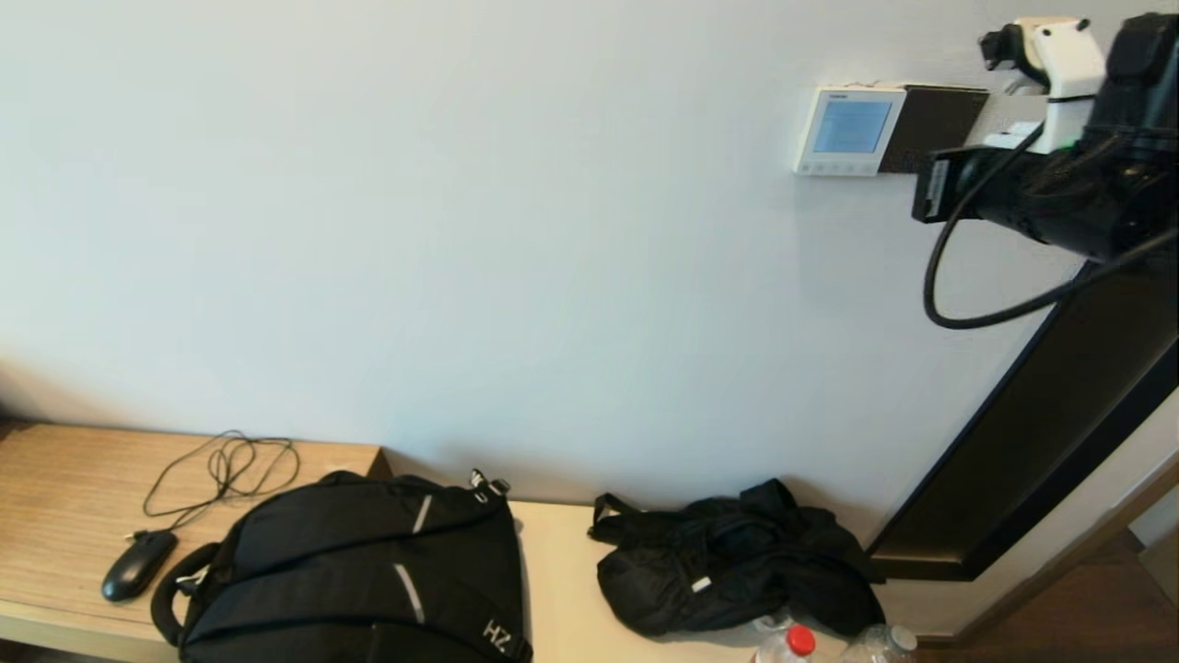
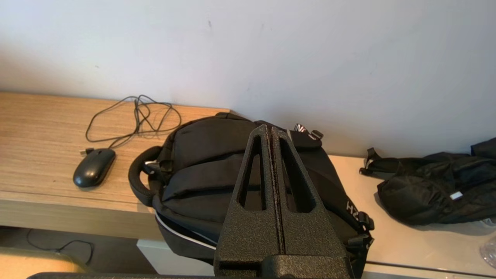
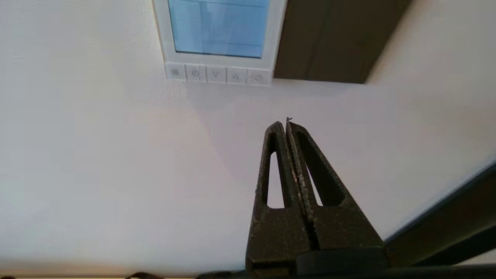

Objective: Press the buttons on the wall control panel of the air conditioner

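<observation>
- We're in the approach: our right gripper (image 3: 287,123) is raised high on the right, its two fingers pressed together into one blunt point, nothing held.
- The control panel (image 1: 849,131) sits far up on the wall, to the right, beside a dark wooden frame (image 1: 932,127).
- The tip points at bare wall (image 3: 116,155) below the panel, a little toward the frame side, and we judge it's not touching anything yet.
- The next move, as we read it, is to lift the tip and shift it sideways to the row of buttons (image 3: 219,73), then nudge straight into the wall on one key.
- Those keys are small, flat, pale squares set close together, so the closed tip must land squarely or it could catch two.
- The panel is smooth white plastic with a glossy blue screen (image 3: 219,27); the fingers are rough, grainy black with long slots.
- Our left gripper (image 2: 270,130) is parked low, fingers likewise closed and empty, over a black fabric backpack (image 2: 201,170) on the wooden desk (image 2: 35,131).
</observation>
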Motion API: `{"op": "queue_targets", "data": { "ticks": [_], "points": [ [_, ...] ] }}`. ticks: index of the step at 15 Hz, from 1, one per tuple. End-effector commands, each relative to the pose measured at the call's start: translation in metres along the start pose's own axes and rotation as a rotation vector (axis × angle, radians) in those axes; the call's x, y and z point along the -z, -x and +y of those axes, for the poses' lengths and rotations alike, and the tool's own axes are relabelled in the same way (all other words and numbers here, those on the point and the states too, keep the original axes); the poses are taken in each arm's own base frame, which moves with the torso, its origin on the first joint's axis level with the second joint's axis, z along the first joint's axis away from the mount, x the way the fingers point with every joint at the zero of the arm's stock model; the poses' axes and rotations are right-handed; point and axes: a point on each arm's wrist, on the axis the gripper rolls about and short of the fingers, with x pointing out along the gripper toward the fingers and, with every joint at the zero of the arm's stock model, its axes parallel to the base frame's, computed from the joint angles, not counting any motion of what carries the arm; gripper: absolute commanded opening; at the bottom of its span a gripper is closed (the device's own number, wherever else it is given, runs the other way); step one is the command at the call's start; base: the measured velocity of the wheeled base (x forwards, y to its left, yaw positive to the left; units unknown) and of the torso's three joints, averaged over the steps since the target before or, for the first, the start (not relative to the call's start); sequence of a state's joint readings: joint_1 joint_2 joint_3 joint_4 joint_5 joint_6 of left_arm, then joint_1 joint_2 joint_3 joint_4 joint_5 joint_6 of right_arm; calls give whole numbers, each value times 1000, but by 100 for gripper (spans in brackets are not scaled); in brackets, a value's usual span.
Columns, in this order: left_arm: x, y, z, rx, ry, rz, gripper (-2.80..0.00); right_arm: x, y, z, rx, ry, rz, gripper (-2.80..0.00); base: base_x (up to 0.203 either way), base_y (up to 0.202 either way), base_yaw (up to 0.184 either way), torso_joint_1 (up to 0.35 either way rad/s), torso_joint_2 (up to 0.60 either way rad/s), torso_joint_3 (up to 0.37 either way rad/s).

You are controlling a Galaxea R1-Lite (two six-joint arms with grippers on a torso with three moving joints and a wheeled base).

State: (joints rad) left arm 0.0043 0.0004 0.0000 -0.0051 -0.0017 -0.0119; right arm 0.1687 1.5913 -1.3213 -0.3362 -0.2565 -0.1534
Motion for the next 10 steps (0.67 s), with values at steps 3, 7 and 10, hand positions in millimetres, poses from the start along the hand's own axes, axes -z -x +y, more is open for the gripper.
{"op": "queue_targets", "data": {
  "ticks": [3,7,10],
  "points": [
    [0,0,0,-1,0,-1,-280,0,99,-25,1,-13,-42,-280,0,0,0,0,0,0],
    [0,0,0,-1,0,-1,-280,48,172,-38,-10,-5,6,-280,0,0,0,0,0,0],
    [0,0,0,-1,0,0,-280,93,216,-44,-27,4,47,-280,0,0,0,0,0,0]
  ]
}}
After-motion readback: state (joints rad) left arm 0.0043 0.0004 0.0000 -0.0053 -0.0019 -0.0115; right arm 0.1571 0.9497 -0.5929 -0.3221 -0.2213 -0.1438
